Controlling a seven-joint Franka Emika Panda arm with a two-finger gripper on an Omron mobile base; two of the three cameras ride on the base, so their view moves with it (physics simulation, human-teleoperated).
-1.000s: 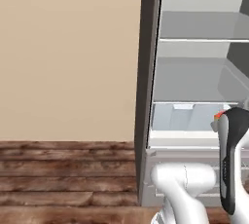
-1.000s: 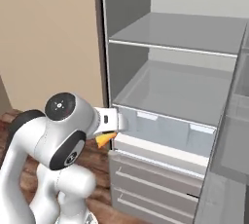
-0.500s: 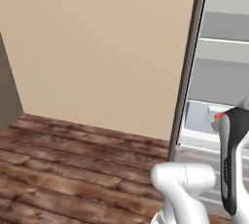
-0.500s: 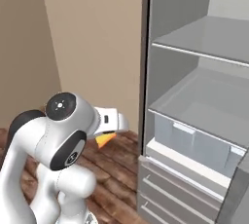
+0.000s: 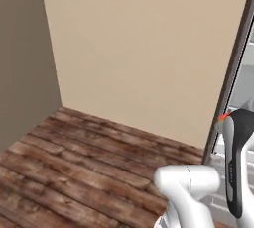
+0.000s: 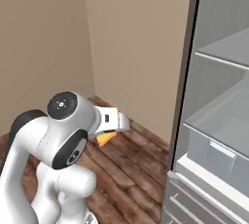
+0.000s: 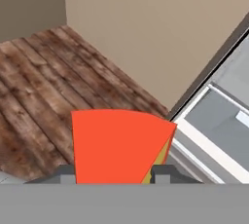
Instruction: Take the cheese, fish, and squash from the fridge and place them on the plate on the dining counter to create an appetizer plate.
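One wedge of cheese (image 7: 119, 145) sits clamped in my claw (image 7: 115, 173), red side up, above the wooden floor (image 7: 44, 82); the fridge (image 6: 219, 121) stands open to my right; a jolt while driving could shake the wedge loose onto the boards.

Arm folded low and close to its base, gripper clamped on the cheese.

In the hand view the gripper (image 7: 115, 173) has its two dark fingertips (image 7: 66, 171) rising at either side of the cheese (image 7: 116, 145), whose red face stands straight ahead of the tool with a thin yellow edge beside the other tip. From the right base view the white arm doubles back on itself, a round dark-capped joint uppermost, and the gripper (image 6: 113, 131) pokes out sideways past it, the cheese (image 6: 105, 138) just beneath the hand.
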